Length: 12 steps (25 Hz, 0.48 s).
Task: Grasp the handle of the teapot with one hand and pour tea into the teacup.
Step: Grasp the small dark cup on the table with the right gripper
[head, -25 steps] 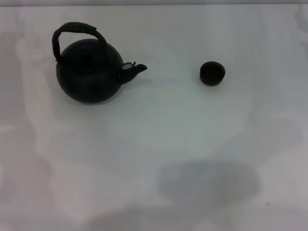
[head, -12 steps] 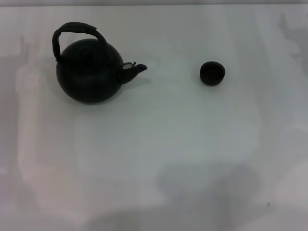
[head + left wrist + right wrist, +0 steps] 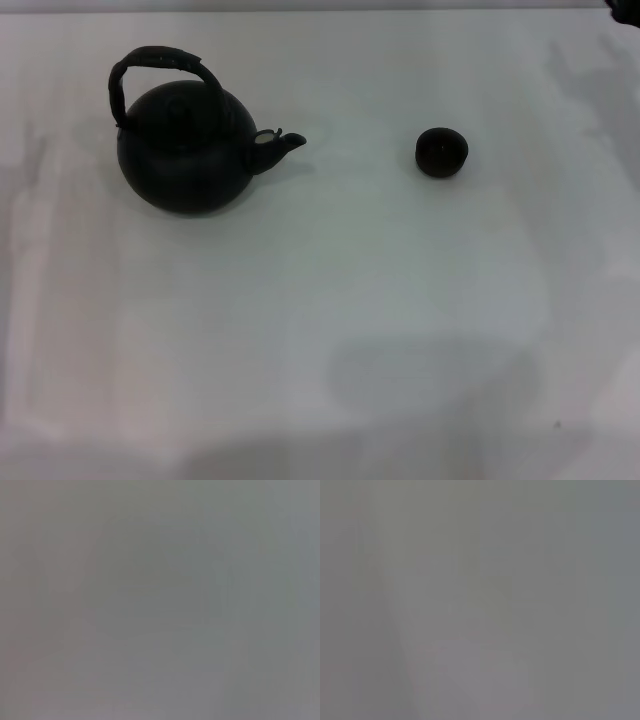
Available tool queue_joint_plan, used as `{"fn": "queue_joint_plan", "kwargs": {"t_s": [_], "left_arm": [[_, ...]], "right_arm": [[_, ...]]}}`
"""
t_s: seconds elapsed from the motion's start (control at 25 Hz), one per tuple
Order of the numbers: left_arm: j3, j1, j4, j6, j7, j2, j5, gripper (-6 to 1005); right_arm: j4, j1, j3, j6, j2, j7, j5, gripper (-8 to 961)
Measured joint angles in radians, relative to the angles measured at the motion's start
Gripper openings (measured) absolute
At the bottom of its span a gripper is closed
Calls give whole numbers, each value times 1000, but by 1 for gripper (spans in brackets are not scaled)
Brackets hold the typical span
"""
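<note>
The teapot (image 3: 185, 150) is sitting upright on the counter (image 3: 320, 330), spout aiming toward the teacup (image 3: 441, 152) well apart, handle (image 3: 160, 62) arching free for grasping; neither pincer is showing, both open

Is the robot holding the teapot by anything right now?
No, nothing is held. The teapot stands alone on the table, handle untouched.
</note>
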Motion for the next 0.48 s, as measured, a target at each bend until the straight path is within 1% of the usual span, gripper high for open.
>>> {"fn": "queue_joint_plan", "kwargs": {"t_s": [0.08, 0.16, 0.2, 0.24, 0.28, 0.32, 0.48], "left_arm": [[18, 23, 0, 21, -4, -2, 1, 874], [29, 45, -4, 34, -6, -4, 1, 874], [29, 45, -4, 34, -6, -4, 1, 873], [32, 70, -14, 44, -10, -6, 1, 873], [34, 74, -16, 45, -12, -6, 1, 873], [36, 79, -18, 46, -14, -6, 2, 873], [43, 95, -26, 51, -23, -6, 2, 873]], "right_arm": [[-32, -5, -8, 0, -7, 53, -69, 842], [-67, -5, -7, 0, -18, 142, -180, 842], [-87, -4, -6, 0, -25, 195, -244, 842], [-123, 3, -4, -1, -37, 294, -364, 842], [-143, 8, -3, -1, -44, 346, -424, 842], [-143, 8, -3, -1, -44, 346, -424, 842], [-189, 52, 0, -1, -79, 551, -641, 841]]}}
